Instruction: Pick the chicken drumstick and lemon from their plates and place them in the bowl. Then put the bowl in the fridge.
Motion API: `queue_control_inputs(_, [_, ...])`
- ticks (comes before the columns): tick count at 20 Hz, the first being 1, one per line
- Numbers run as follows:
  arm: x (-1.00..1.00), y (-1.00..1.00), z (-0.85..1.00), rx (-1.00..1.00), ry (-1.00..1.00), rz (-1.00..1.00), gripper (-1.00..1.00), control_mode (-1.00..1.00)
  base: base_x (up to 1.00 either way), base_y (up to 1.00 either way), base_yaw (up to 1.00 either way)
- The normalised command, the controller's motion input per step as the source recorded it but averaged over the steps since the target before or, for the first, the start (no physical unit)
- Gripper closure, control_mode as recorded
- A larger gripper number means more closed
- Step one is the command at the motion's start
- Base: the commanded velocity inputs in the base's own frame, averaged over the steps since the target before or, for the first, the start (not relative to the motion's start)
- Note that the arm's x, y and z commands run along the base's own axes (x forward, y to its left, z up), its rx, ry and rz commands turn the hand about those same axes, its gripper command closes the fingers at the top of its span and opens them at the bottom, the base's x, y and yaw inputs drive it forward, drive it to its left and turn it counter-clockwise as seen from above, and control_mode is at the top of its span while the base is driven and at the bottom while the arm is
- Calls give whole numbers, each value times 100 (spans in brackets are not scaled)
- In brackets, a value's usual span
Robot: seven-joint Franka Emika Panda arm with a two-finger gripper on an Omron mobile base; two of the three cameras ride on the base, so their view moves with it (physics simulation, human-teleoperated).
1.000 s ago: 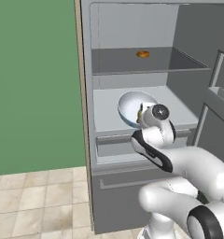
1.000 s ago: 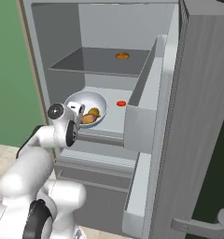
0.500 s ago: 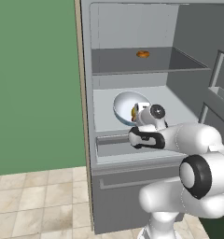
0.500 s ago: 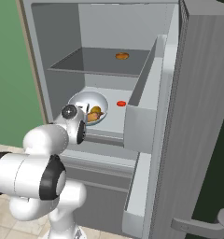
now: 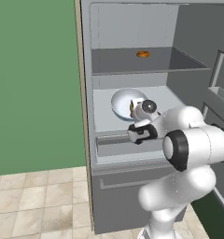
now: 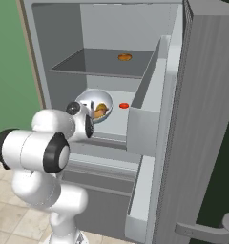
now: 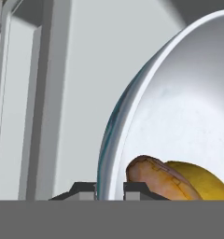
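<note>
Stage of task: late. I read the loading as complete, since the drumstick (image 7: 158,179) and the lemon (image 7: 200,181) both lie inside the bowl (image 7: 179,107), the drumstick in front and the lemon touching it behind. No plates appear, so I take the pick-and-place half as done.

The bowl sits tipped inside the fridge (image 5: 132,28), over the pale middle shelf (image 5: 102,116) below the grey upper shelf (image 5: 118,60), its mouth turned toward the open door side. In the right base view the food shows as a brown and yellow patch in the bowl's lower part (image 6: 100,111).

The gripper (image 7: 109,188) reaches in from the front of the shelf. In the hand view its two dark fingertips (image 7: 84,188) stand on either side of the bowl's rim, one outside the wall and one inside, so I judge the jaws to be pinching the rim with only the wall's thickness between them.

Remaining, as I judge it: lower the bowl until it rests flat on the shelf, release the rim, and draw the arm clear. Whether the bowl's base already touches the shelf I cannot tell.

Other contents: a small orange item (image 5: 143,54) on the upper shelf and a small red item (image 6: 124,105) on the middle shelf, just beside the bowl. The door (image 6: 202,119) stands open.
</note>
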Motion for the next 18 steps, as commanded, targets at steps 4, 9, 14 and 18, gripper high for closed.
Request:
queue_control_inputs(4, [40, 3, -4, -7, 0, 1, 100, -100, 0, 0, 0])
queue_control_inputs(9, [31, 1, -2, -2, 0, 5, 100, -100, 0, 0, 0])
queue_control_inputs(14, [22, 0, 0, 0, 0, 7, 100, -100, 0, 0, 0])
queue_control_inputs(18, [14, 0, 6, 0, 1, 9, 100, -100, 0, 0, 0])
